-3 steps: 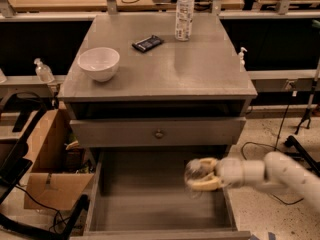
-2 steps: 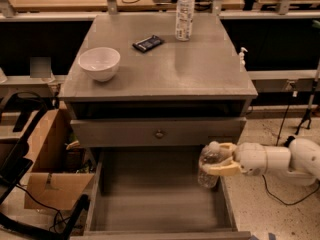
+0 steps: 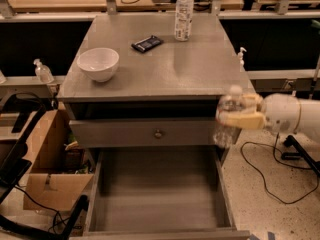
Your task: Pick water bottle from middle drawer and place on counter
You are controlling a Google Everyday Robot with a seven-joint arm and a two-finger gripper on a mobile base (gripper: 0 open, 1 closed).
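gripper [image 3: 233,115]: mine, clenched on water bottle [image 3: 223,133], just off counter [image 3: 190,69] front-right corner.
bottle pos: upright in my grip, above middle drawer [image 3: 155,194] right wall.
bottle: clear ribbed plastic, white cap.
drawer: open, grey wood, flat floor.
top: matte grey, squarish.

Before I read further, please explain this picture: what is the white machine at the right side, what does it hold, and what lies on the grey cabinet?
The white machine is the arm of a mobile robot. It ends in a two-finger gripper, which is at the cabinet's right front corner. The gripper is closed around a small clear plastic water bottle, held higher than the open, deep grey wooden middle drawer. There is only one camera, and it looks down on the cabinet from the front. On the flat grey wooden counter there are a white round bowl, a dark flat rectangular object and a clear bottle with a printed label.
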